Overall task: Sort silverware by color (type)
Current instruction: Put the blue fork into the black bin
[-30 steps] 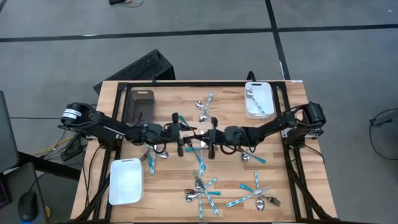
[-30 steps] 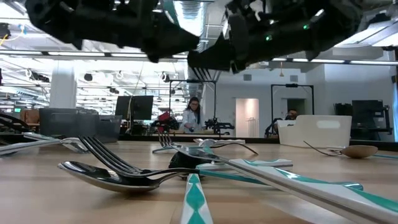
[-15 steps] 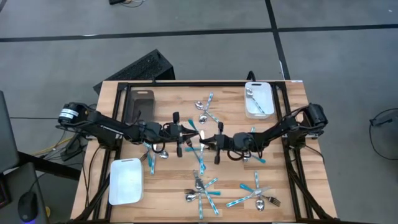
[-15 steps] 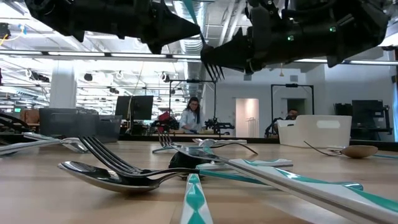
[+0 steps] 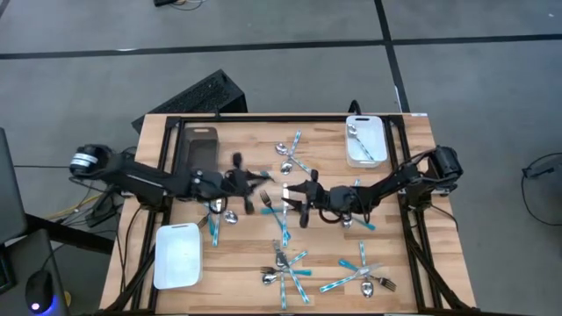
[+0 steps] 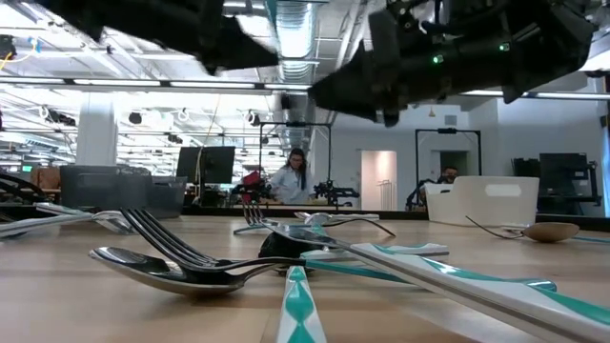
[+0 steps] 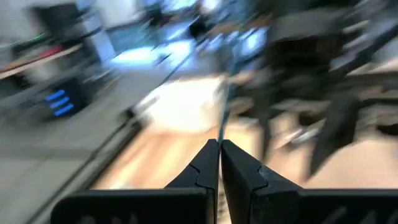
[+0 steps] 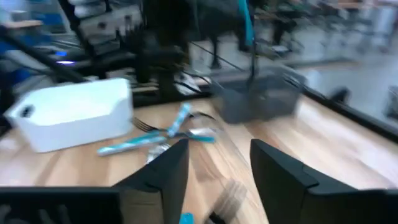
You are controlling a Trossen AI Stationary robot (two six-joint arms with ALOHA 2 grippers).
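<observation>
Silverware with teal handles lies in loose heaps on the wooden table [image 5: 325,254]: at the far middle [image 5: 290,158], the near middle [image 5: 285,268] and the near right [image 5: 360,276]. Over the table's middle my left gripper [image 5: 256,181] is shut on a teal-handled fork [image 5: 266,178]. Just to its right my right gripper [image 5: 295,200] stands open with nothing between its fingers [image 8: 168,168]. From the right wrist the fork [image 8: 247,22] shows ahead, apart from those fingers. In the low view only a bit of its teal handle [image 6: 274,11] shows at the top edge. My left gripper pinches the fork's thin teal handle [image 7: 222,121] between its two fingertips [image 7: 208,155]. The handle stands upright, crosswise to the fingers. The fork is lifted clear of the table; blur hides its head.
A white tray [image 5: 371,130] with one spoon stands at the far right and another white tray [image 5: 177,254] at the near left. A dark grey tray [image 5: 200,145] stands at the far left. More silverware [image 5: 219,215] lies under both arms.
My left gripper has shut on the fork's handle while my right gripper still held the fork. My right gripper has then opened and let go. My left gripper has drawn back a little toward the table's left edge with the fork.
</observation>
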